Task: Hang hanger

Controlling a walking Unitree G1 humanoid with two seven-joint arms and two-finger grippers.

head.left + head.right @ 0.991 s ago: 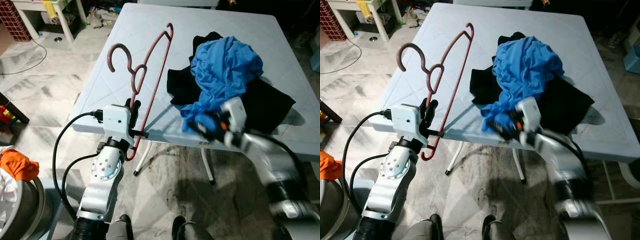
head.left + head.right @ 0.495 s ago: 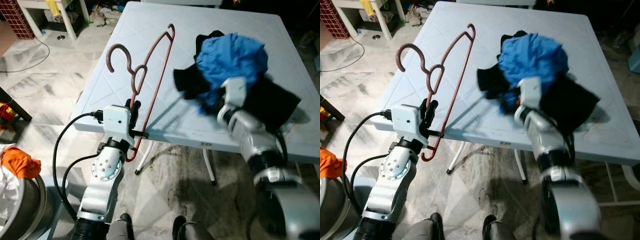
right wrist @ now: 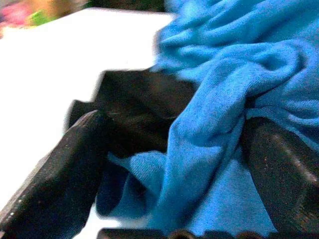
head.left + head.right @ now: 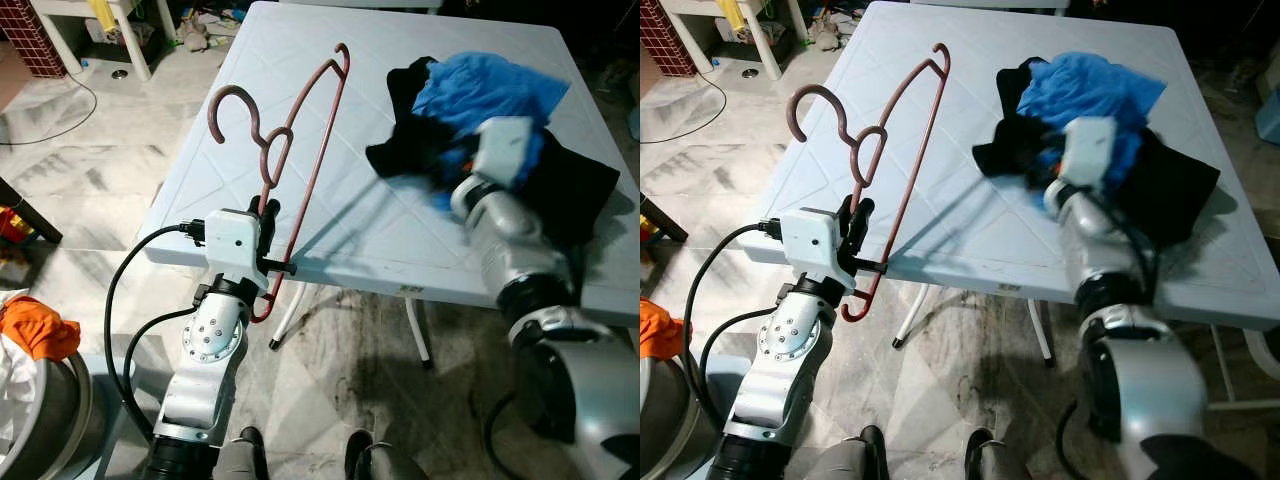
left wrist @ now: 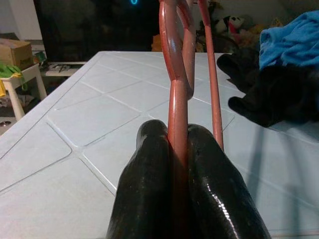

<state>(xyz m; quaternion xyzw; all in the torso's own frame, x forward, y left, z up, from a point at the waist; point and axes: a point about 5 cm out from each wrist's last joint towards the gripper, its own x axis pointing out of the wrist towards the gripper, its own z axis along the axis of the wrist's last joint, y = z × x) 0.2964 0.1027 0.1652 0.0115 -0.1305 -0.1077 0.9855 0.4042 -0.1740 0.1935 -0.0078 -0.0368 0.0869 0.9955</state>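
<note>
Hanger [image 4: 300,150] clamped tight in left gripper [image 5: 177,149]; right gripper [image 3: 174,164] spread wide around blue cloth [image 3: 224,84].

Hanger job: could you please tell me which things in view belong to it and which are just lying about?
Job: hanger, left pincer, right pincer, blue cloth.
Lying about: black cloth, table, orange cloth.

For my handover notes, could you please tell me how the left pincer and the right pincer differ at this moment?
The left pincer is shut on the reddish hanger, holding it upright by the near table edge; the right pincer is open, its fingers either side of the blue garment. The left grips something rigid, the right reaches into soft cloth atop the black garment. Both have black fingers.
</note>
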